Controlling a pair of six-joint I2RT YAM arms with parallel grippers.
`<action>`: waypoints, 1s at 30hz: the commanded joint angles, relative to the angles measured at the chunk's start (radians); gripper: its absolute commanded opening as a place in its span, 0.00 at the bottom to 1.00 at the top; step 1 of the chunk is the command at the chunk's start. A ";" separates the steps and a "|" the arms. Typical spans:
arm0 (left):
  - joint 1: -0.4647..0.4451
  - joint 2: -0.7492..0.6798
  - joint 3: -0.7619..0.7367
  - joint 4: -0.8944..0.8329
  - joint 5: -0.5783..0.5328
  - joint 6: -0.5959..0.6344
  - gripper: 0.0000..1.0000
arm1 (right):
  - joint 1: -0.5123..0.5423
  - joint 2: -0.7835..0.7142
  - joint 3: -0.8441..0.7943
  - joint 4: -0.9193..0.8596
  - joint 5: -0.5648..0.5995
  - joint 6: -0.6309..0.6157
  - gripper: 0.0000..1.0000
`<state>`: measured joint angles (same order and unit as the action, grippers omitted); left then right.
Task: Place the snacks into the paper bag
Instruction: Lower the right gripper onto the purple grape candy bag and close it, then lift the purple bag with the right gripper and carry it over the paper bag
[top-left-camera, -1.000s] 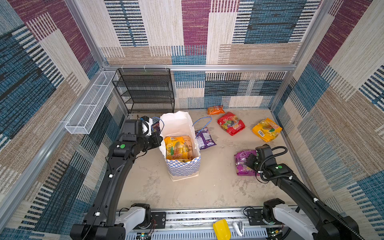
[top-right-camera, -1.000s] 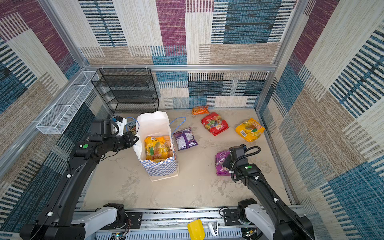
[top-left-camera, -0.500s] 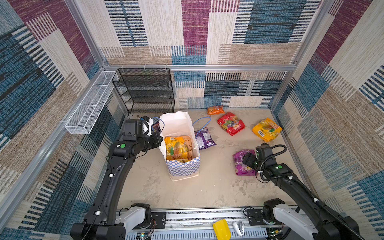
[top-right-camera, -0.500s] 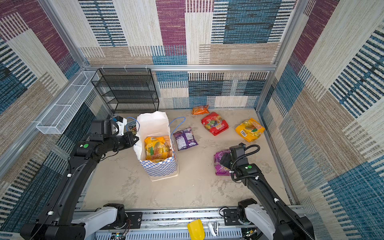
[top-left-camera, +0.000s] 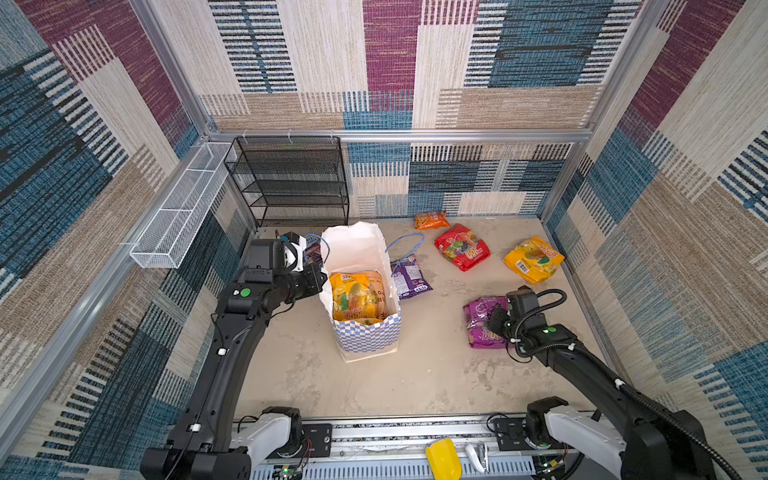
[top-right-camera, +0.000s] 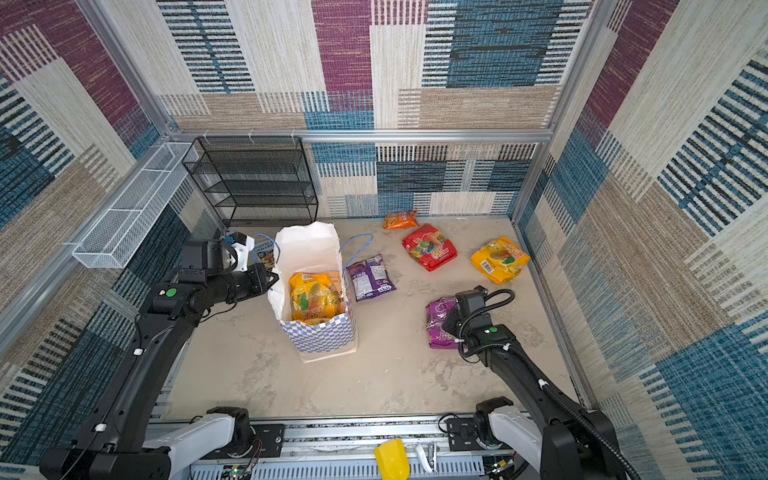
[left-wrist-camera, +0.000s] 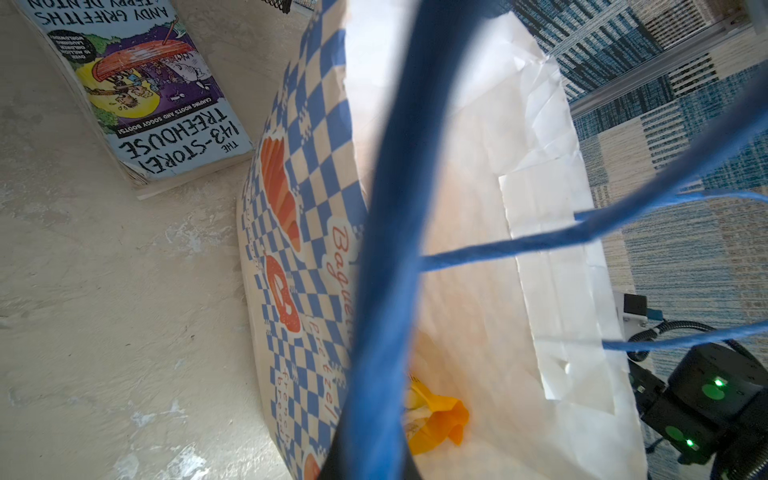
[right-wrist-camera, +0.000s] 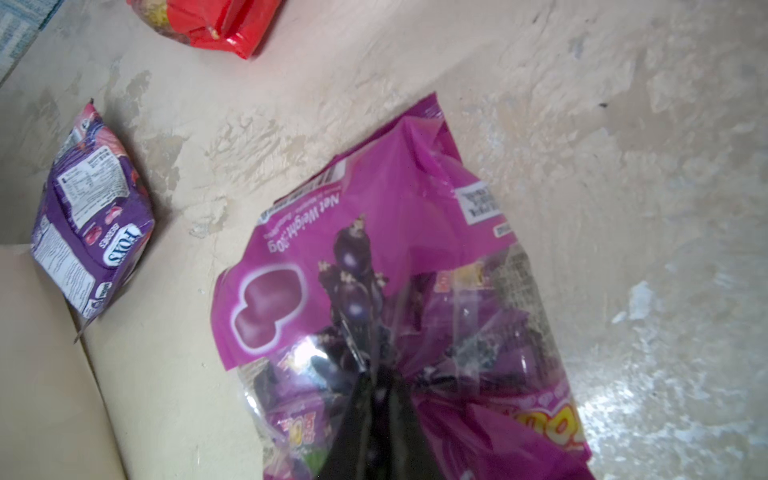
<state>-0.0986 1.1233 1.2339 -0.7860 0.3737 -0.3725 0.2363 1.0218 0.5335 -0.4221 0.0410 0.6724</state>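
"Gripping anything, in both top views?"
"Yes: the left claw (top-left-camera: 320, 282) pinches the upright paper bag (top-left-camera: 365, 340) at its rim; the right claw (top-left-camera: 496, 320) clamps the purple packet (top-left-camera: 482, 316) lying on the desk (top-left-camera: 415, 382)."
"Wrist views?"
"Left wrist: the cord handle (left-wrist-camera: 390, 208) meets the closed claw. Right wrist: fingertips (right-wrist-camera: 365, 415) bunch the packet."
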 joint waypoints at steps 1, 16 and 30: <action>0.000 -0.007 -0.001 0.041 0.035 -0.007 0.00 | 0.001 -0.008 -0.004 -0.014 -0.060 0.010 0.00; 0.001 -0.030 0.001 0.040 0.029 -0.002 0.00 | 0.001 -0.097 0.107 -0.017 -0.079 0.030 0.00; 0.004 -0.024 -0.005 0.054 0.057 -0.005 0.00 | 0.001 -0.157 0.269 0.033 -0.080 0.063 0.00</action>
<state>-0.0959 1.1000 1.2301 -0.7898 0.3809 -0.3725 0.2363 0.8749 0.7746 -0.5041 -0.0422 0.7116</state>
